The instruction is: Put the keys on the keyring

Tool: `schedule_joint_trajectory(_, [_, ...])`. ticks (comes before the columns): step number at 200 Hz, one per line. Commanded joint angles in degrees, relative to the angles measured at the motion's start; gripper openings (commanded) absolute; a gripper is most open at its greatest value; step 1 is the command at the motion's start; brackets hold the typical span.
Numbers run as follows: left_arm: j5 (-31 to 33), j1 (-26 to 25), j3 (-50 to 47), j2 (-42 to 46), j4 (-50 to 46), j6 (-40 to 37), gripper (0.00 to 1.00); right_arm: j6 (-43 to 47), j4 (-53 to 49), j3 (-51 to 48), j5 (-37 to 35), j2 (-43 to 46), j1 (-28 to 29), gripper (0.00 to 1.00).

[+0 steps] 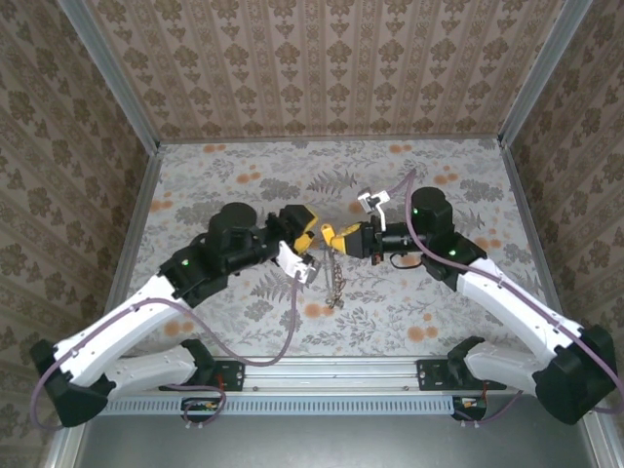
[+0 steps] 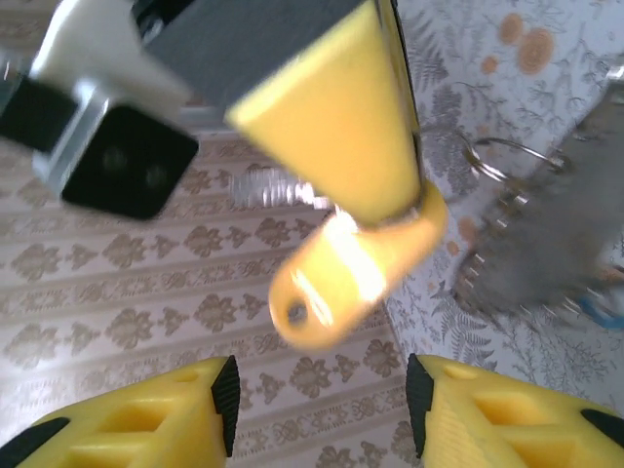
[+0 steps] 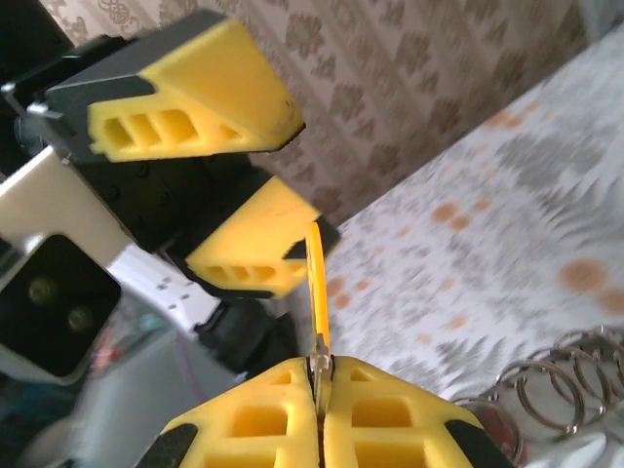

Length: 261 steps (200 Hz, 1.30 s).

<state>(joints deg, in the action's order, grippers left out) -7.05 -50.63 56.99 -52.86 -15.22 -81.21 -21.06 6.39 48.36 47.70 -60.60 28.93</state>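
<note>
Top view, left gripper (image 1: 310, 240) and right gripper (image 1: 333, 235) nearly tip to tip above counter (image 1: 439, 292), keyring (image 1: 335, 283) hanging in the air just near of them, left wrist, left gripper fingers (image 2: 195, 409) spread wide, empty, yellow-headed key (image 2: 341, 278) ahead, right wrist, right gripper (image 3: 320, 375) clamped on key edge-on, keyring coils lower right.

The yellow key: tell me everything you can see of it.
The yellow key has a glossy, plastic-looking yellow head, rounded, with a small hole near its free end. The right pincer is shut on its other end, hiding the blade. The key is held in the air above the table. From the right wrist it appears edge-on, as a thin strip. Its head points toward the open left pincer and lies close to it; I cannot tell whether they touch.
</note>
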Motion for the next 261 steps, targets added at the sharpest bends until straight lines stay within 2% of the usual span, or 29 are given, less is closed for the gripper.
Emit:
schedule_joint_trajectory(1, [-2.2,2.6,-3.2,4.1,-0.5,11.5,0.54,13.8,2.5,0.1,-11.8,4.1,1.1,0.02])
schedule_joint_trajectory(32, [-0.4,6.9,-6.6,8.6,0.7,26.5,0.58,28.8,1.9,-0.2,-21.4,5.0,3.5,0.02])
schedule_joint_trajectory(60, [3.2,9.7,-11.1,10.6,2.2,43.4,0.59,40.4,1.2,0.4,-24.8,4.4,4.7,0.02])
schedule_joint_trajectory(79, [6.0,11.5,-19.8,12.8,11.8,57.7,0.60,45.3,-1.6,2.4,-25.3,3.4,4.8,0.02])
schedule_joint_trajectory(98, [8.9,12.9,-29.9,16.3,21.6,68.4,0.62,48.8,-3.5,3.4,-24.2,2.6,4.8,0.03])
schedule_joint_trajectory(121, [15.2,15.2,-35.3,21.2,20.6,76.6,0.70,48.6,-2.3,3.4,-24.0,1.9,4.8,0.02])
schedule_joint_trajectory(138, [16.5,17.3,-36.7,24.9,16.3,79.0,0.76,46.9,-2.2,3.9,-24.1,1.0,4.8,0.01])
schedule_joint_trajectory(155, [17.5,19.5,-37.7,28.3,13.1,81.8,0.88,44.9,-1.3,3.7,-24.7,0.4,4.8,0.01])
schedule_joint_trajectory(177, [21.0,23.3,-38.2,30.8,8.0,90.9,1.00,42.4,-0.2,2.5,-25.4,0.1,4.8,0.01])
schedule_joint_trajectory(204, [15.4,29.6,-38.1,30.8,4.7,96.2,1.00,40.6,-1.8,1.1,-23.9,-0.6,4.7,0.02])
schedule_joint_trajectory(222, [14.1,32.4,-37.2,30.0,2.7,99.8,1.00,38.5,-2.3,0.0,-23.1,-1.8,4.8,0.02])
schedule_joint_trajectory(238, [12.2,36.1,-35.1,27.9,-0.4,104.1,1.00,35.2,-2.3,-0.7,-23.0,-3.7,4.9,0.01])
schedule_joint_trajectory(261, [6.1,42.6,-32.6,22.9,-3.8,107.3,1.00,31.1,-0.7,-0.7,-23.4,-7.6,5.9,0.00])
